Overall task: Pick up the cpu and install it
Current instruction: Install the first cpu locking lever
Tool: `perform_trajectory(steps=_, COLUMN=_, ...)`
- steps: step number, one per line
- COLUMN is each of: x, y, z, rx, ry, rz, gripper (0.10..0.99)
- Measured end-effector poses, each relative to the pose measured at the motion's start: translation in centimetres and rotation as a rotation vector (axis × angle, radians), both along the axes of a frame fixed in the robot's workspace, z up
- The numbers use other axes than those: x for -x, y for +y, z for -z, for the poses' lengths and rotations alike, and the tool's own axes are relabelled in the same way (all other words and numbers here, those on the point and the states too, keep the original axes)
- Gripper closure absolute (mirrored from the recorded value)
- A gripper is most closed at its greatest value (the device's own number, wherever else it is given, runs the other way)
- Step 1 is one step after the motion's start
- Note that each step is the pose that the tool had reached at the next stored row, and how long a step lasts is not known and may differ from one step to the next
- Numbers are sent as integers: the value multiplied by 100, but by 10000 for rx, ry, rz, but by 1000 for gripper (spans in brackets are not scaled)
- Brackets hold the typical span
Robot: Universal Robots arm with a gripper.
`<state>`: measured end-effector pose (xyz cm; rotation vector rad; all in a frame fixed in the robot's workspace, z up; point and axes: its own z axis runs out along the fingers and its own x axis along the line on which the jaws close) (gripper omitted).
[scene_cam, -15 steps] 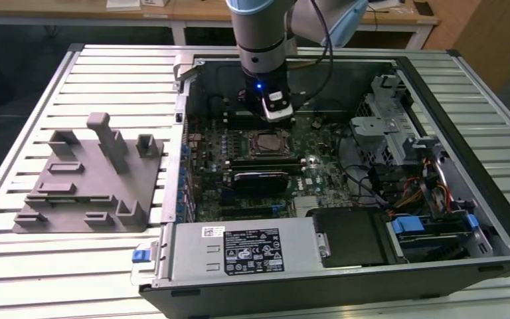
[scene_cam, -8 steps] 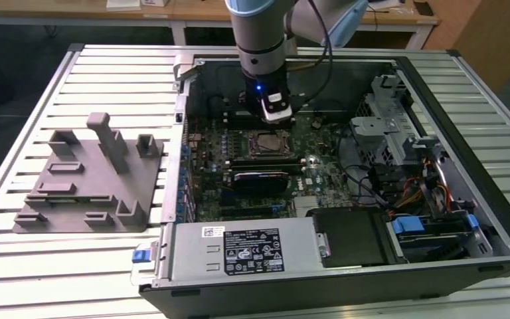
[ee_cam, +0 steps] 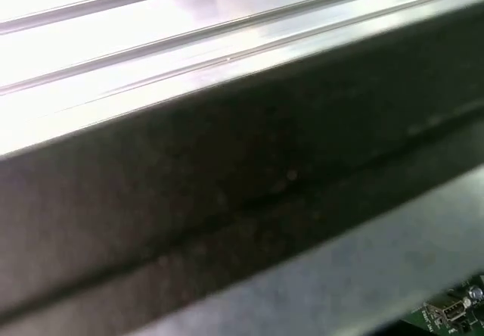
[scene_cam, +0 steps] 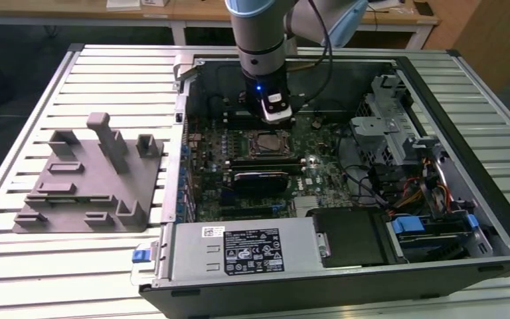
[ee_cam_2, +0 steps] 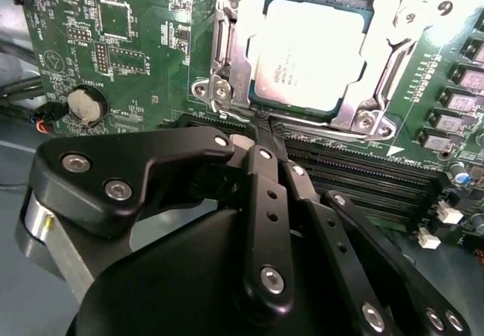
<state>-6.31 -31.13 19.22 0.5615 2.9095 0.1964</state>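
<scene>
slatted metal table (scene_cam: 69, 80) carries an open computer case (scene_cam: 494, 219), and a grey plastic fixture (scene_cam: 91, 179) stands close beside the case on the exterior view's left. inside the case the cpu (ee_cam_2: 314, 52) already lies flat in the socket frame (ee_cam_2: 227, 63), its pale metal top level with the frame edges and the green motherboard (ee_cam_2: 113, 41) all around it. the arm's gripper (ee_cam_2: 261, 135) hangs just beside the socket frame, over the black memory slots (ee_cam_2: 363, 181), with its fingers drawn together at the tips and nothing between them. judging from this, the chip is seated and the pincer is clenched and empty. doing this step well means keeping the closed tips off the chip's top and off the wire lever, which i cannot make out clearly, and checking that the chip sits square in the frame, not tilted at any corner, since a skewed seat would likely damage the socket under pressure.
</scene>
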Motion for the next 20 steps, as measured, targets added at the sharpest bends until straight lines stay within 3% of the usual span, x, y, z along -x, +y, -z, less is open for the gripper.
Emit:
perform_trajectory(steps=9, x=-2, y=-1, z=-135, rx=4, ry=3, rz=0, gripper=980)
perform_trajectory(steps=17, x=-3, y=-5, z=-141, rx=15, ry=4, rz=0, gripper=980)
perform_trajectory(steps=20, x=-5, y=-21, z=-139, rx=131, ry=45, rz=0, gripper=980)
